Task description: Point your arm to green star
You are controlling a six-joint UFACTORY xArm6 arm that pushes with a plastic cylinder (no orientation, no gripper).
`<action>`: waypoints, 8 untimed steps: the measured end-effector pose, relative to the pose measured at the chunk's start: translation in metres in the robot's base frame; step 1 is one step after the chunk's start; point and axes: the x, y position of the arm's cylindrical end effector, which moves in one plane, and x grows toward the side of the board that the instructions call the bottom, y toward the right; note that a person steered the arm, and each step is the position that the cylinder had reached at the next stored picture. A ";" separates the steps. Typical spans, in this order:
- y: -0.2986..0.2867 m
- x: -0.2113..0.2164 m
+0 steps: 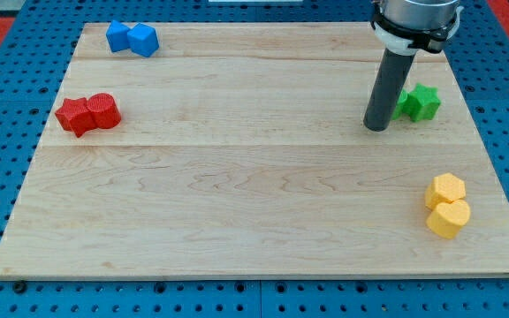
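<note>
The green star (pixel 418 102) lies near the board's right edge in the view's upper right. My tip (pixel 376 127) rests on the board just to the left of the star and slightly below it, with a small gap between them. The dark rod rises from the tip to the view's top and hides part of the green round block left of the star.
Two blue blocks (pixel 132 39) touch at the top left. A red star (pixel 76 116) and a red cylinder (pixel 103 109) touch at the left. A yellow hexagon (pixel 447 189) and another yellow block (pixel 449 218) sit at the lower right. The wooden board (pixel 237 194) has blue pegboard around it.
</note>
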 end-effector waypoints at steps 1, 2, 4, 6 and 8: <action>0.000 0.000; 0.000 -0.002; 0.001 0.011; 0.001 0.014; -0.045 0.029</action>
